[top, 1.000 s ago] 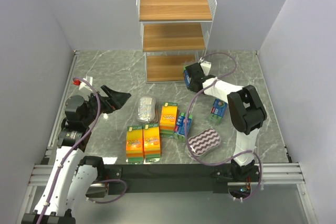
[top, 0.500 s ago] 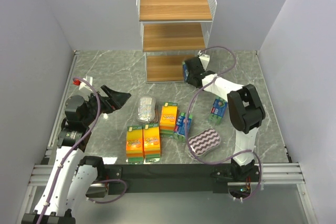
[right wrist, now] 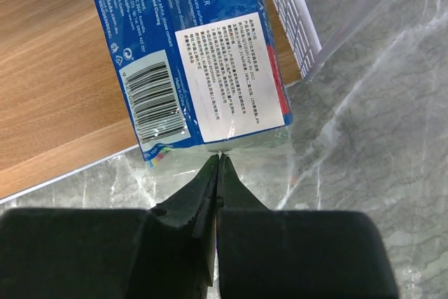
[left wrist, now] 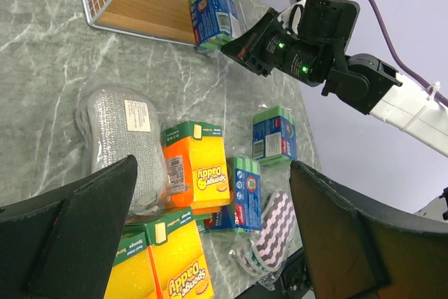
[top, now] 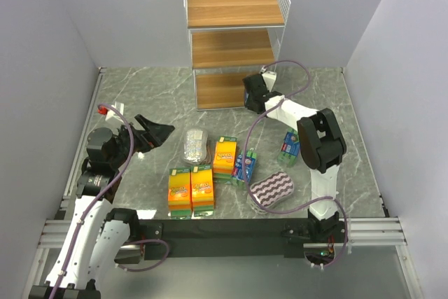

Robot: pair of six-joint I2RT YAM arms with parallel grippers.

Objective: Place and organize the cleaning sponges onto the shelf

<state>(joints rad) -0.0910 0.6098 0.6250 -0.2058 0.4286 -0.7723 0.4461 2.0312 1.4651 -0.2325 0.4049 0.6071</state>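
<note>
Blue-green pack, nudged by the right end effector, has reached the shelf; left end effector wide.

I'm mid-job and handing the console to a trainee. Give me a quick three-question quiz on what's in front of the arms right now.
1. True or false: the left pincer stands open and holds nothing.
2. What is the right pincer nudging? A) orange-yellow pack B) blue-green pack C) purple striped oval
3. How many sponge packs lie loose on the table, not counting the nudged one?
Key: 1 true; 2 B; 3 seven.
</note>
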